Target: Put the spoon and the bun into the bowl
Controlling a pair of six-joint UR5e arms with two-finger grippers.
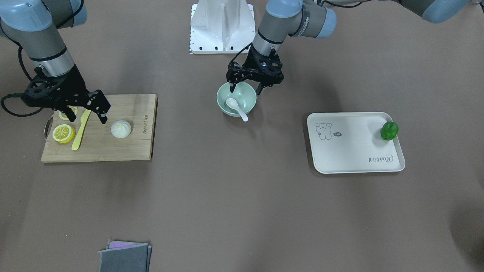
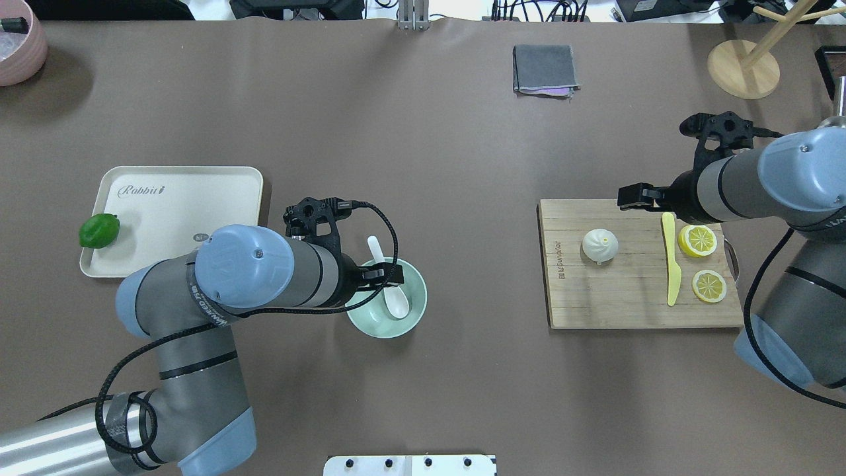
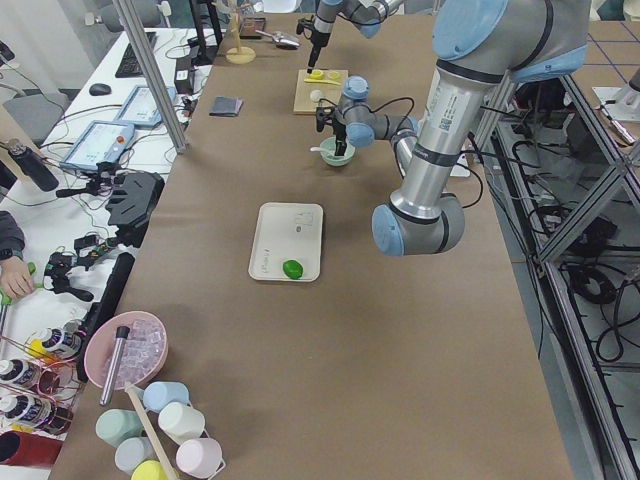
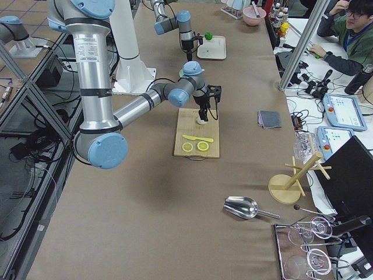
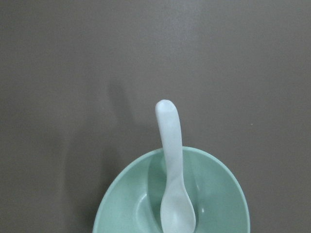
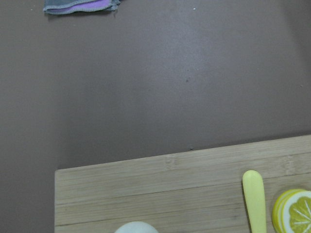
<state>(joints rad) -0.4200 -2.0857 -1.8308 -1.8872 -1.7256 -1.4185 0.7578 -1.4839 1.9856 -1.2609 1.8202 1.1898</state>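
The white spoon lies in the mint-green bowl, scoop inside and handle resting over the rim away from the robot. The left wrist view shows the spoon in the bowl. My left gripper is open and empty, just above the bowl's robot-side rim. The white bun sits on the wooden cutting board. My right gripper is open and empty above the board, beside the bun, its fingers on either side of the yellow knife's handle end. The bun's top shows at the bottom edge of the right wrist view.
A yellow plastic knife and two lemon slices lie on the board next to the bun. A cream tray holds a green lime. A folded grey cloth lies at the table's operator-side edge.
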